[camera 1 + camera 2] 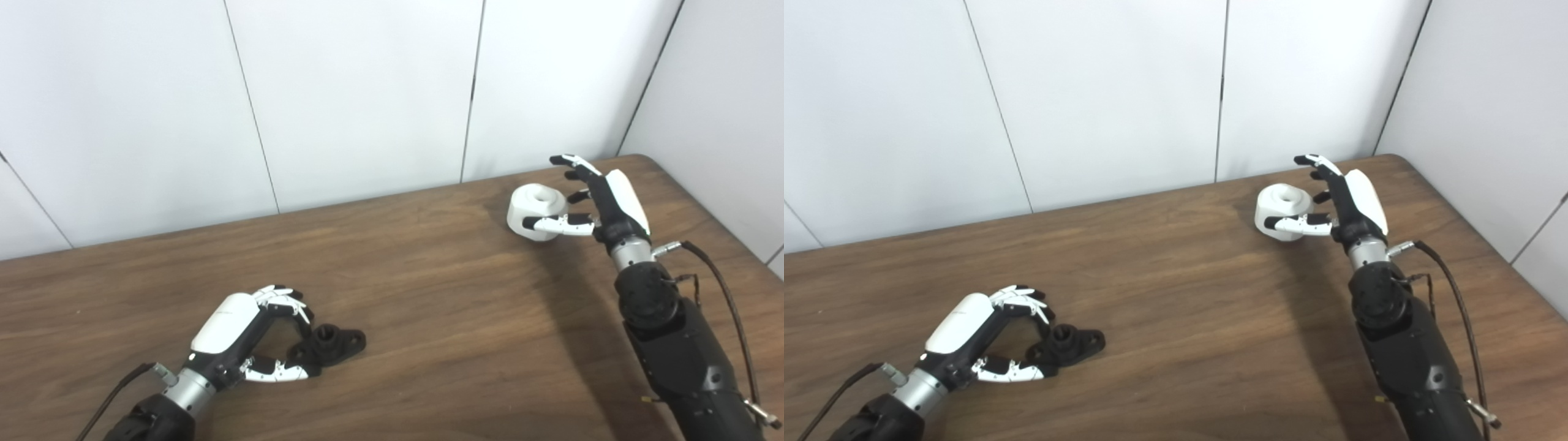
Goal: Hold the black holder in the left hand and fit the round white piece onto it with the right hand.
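Showed the black holder [331,344] lying flat on the wooden table [429,294] near the front left, with its raised socket facing up. Showed the left hand [245,334] low beside it, fingers half curled over the holder's near end and the thumb [275,371] reaching in under that end. Could not be told whether the holder was truly pinched or only touched. Placed the round white piece [536,205] well apart from the holder, at the far right of the table, tipped a little with its central hole turned up and back. Caught the right hand [603,199] spread wide around that piece, thumb [560,225] across its front face and fingers raised behind it, not closed on it.

Judged as risks from here:
- Risked pushing the holder away across the smooth wood instead of lifting it, given a grasp at one end only.
- Risked the holder swinging or drooping in the left hand for the same reason, leaving the socket off axis.
- Risked rolling the white piece toward the wall or the table's edge, given its rounded, tilted body and a thumb pressing from one side.
- Risked jamming or dropping at the fit, should hole and socket have met askew.
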`<control>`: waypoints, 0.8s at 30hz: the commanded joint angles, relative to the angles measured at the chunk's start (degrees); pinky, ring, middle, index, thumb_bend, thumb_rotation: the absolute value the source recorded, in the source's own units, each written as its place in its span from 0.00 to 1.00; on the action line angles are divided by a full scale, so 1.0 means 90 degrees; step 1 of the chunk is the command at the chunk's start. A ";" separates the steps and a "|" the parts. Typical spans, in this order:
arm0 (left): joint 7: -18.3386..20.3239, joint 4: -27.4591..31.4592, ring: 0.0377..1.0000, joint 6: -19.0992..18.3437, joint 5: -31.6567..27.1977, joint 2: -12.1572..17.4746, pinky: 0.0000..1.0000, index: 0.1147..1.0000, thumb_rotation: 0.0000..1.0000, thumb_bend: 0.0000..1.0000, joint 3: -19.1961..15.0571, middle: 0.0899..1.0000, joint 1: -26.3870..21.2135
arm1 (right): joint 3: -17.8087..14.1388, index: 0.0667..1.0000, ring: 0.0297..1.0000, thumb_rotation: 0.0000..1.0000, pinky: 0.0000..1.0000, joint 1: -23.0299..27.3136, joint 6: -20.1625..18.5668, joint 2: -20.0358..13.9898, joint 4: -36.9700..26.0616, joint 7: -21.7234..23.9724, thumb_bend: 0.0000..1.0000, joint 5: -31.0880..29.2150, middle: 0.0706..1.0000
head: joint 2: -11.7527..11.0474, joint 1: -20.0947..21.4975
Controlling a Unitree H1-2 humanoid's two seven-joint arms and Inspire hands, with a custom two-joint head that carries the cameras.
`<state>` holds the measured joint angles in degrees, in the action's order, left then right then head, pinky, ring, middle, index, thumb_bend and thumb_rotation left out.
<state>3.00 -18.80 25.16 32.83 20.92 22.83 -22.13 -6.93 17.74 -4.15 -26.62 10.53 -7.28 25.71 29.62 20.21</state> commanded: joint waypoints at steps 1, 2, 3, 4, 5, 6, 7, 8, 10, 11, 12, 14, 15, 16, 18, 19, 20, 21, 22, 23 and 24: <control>0.0320 -0.0162 0.82 0.0006 0.0134 0.0028 0.90 0.41 0.05 0.52 0.0186 0.64 0.0020 | -0.0039 0.79 0.90 0.28 0.71 0.0289 0.0032 -0.0194 -0.0167 -0.0246 0.76 0.0161 0.89 | 0.0003 0.0030; 0.0321 -0.0172 0.82 0.0017 0.0134 0.0031 0.89 0.41 0.05 0.52 0.0186 0.64 0.0013 | -0.0039 0.79 0.90 0.28 0.72 0.0283 -0.0021 -0.0197 -0.0203 -0.0249 0.76 0.0205 0.89 | -0.0005 0.0039; 0.0328 -0.0177 0.82 0.0021 0.0124 0.0033 0.89 0.41 0.05 0.52 0.0183 0.64 0.0008 | -0.0039 0.79 0.91 0.28 0.73 0.0279 -0.0093 -0.0200 -0.0237 -0.0252 0.76 0.0255 0.89 | -0.0002 0.0042; 0.0330 -0.0192 0.82 0.0027 0.0114 0.0033 0.89 0.41 0.05 0.52 0.0181 0.64 0.0002 | -0.0030 0.80 0.92 0.28 0.76 0.0282 -0.0191 -0.0216 -0.0258 -0.0255 0.76 0.0337 0.89 | -0.0001 0.0045; 0.0326 -0.0211 0.82 0.0039 0.0106 0.0035 0.90 0.41 0.05 0.52 0.0180 0.64 -0.0003 | -0.0021 0.80 0.92 0.29 0.81 0.0287 -0.0213 -0.0238 -0.0238 -0.0293 0.77 0.0413 0.89 | -0.0009 0.0046; 0.0319 -0.0226 0.82 0.0055 0.0110 0.0040 0.90 0.41 0.05 0.52 0.0185 0.64 -0.0010 | -0.0007 0.80 0.92 0.30 0.84 0.0292 -0.0222 -0.0267 -0.0205 -0.0332 0.78 0.0488 0.89 | -0.0009 0.0046; 0.0294 -0.0243 0.82 0.0077 0.0126 0.0044 0.90 0.42 0.05 0.52 0.0191 0.64 -0.0016 | 0.0012 0.80 0.93 0.32 0.86 0.0298 -0.0277 -0.0294 -0.0188 -0.0354 0.78 0.0577 0.89 | -0.0009 0.0051; 0.0278 -0.0256 0.82 0.0093 0.0134 0.0048 0.89 0.41 0.05 0.52 0.0196 0.64 -0.0021 | 0.0031 0.79 0.93 0.33 0.87 0.0303 -0.0326 -0.0312 -0.0180 -0.0369 0.79 0.0655 0.89 | -0.0020 0.0060; 0.0294 -0.0240 0.82 0.0084 0.0122 0.0057 0.89 0.41 0.05 0.52 0.0198 0.64 -0.0021 | 0.0119 0.79 0.93 0.35 0.87 0.0312 -0.0504 -0.0363 -0.0195 -0.0400 0.80 0.0927 0.89 | -0.0018 0.0077; 0.0326 -0.0210 0.82 0.0063 0.0101 0.0065 0.89 0.41 0.05 0.52 0.0195 0.64 -0.0016 | 0.0207 0.79 0.93 0.38 0.90 0.0327 -0.0644 -0.0412 -0.0187 -0.0432 0.81 0.1162 0.88 | -0.0028 0.0095; 0.0347 -0.0189 0.82 0.0048 0.0086 0.0071 0.89 0.41 0.05 0.52 0.0192 0.64 -0.0012 | 0.0273 0.78 0.93 0.42 0.92 0.0337 -0.0750 -0.0447 -0.0183 -0.0456 0.82 0.1324 0.87 | -0.0023 0.0104; 0.0377 -0.0162 0.82 0.0015 0.0056 0.0079 0.89 0.41 0.05 0.52 0.0186 0.64 -0.0006 | 0.0414 0.77 0.93 0.46 0.94 0.0380 -0.0922 -0.0515 -0.0097 -0.0548 0.84 0.1628 0.86 | -0.0034 0.0141; 0.0382 -0.0158 0.82 0.0005 0.0050 0.0081 0.90 0.41 0.05 0.52 0.0184 0.64 -0.0004 | 0.0453 0.76 0.93 0.47 0.95 0.0392 -0.0971 -0.0529 -0.0075 -0.0573 0.85 0.1712 0.86 | -0.0034 0.0141; 0.0368 -0.0180 0.82 0.0020 0.0045 0.0080 0.90 0.41 0.05 0.52 0.0183 0.64 -0.0006 | 0.0504 0.76 0.93 0.48 0.96 0.0407 -0.1050 -0.0554 -0.0051 -0.0567 0.85 0.1815 0.86 | -0.0035 0.0151; 0.0358 -0.0201 0.82 0.0039 0.0035 0.0082 0.89 0.41 0.05 0.52 0.0183 0.63 -0.0006 | 0.0570 0.76 0.94 0.53 0.98 0.0419 -0.1163 -0.0591 -0.0032 -0.0525 0.86 0.1930 0.87 | -0.0039 0.0157; 0.0358 -0.0207 0.82 0.0047 0.0022 0.0082 0.89 0.41 0.05 0.52 0.0182 0.63 -0.0003 | 0.0616 0.76 0.94 0.54 0.98 0.0428 -0.1200 -0.0617 -0.0005 -0.0542 0.86 0.2020 0.87 | -0.0032 0.0164; 0.0363 -0.0208 0.82 0.0053 0.0012 0.0086 0.89 0.41 0.05 0.52 0.0183 0.63 -0.0001 | 0.0647 0.76 0.94 0.55 0.97 0.0435 -0.1243 -0.0635 0.0010 -0.0541 0.86 0.2082 0.86 | -0.0040 0.0179; 0.0366 -0.0210 0.82 0.0058 0.0006 0.0088 0.89 0.41 0.05 0.52 0.0185 0.64 0.0000 | 0.0672 0.76 0.95 0.57 0.98 0.0440 -0.1276 -0.0647 0.0018 -0.0544 0.87 0.2120 0.86 | -0.0040 0.0179; 0.0371 -0.0206 0.82 0.0058 -0.0002 0.0090 0.89 0.41 0.05 0.52 0.0185 0.64 0.0000 | 0.0695 0.75 0.95 0.58 0.98 0.0448 -0.1314 -0.0659 0.0030 -0.0541 0.87 0.2157 0.87 | -0.0026 0.0190; 0.0380 -0.0188 0.82 0.0045 0.0003 0.0094 0.89 0.41 0.05 0.52 0.0188 0.64 0.0003 | 0.0714 0.75 0.96 0.59 0.99 0.0456 -0.1344 -0.0669 0.0051 -0.0543 0.87 0.2191 0.87 | -0.0026 0.0190; 0.0397 -0.0164 0.82 0.0022 0.0001 0.0099 0.89 0.41 0.05 0.52 0.0188 0.64 0.0008 | 0.0745 0.75 0.96 0.60 0.99 0.0465 -0.1414 -0.0681 0.0065 -0.0524 0.87 0.2263 0.87 | -0.0026 0.0190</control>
<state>3.18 -19.68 25.76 31.43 21.09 22.98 -22.59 -0.01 19.05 -16.29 -29.98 12.18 -11.00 44.61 29.36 21.88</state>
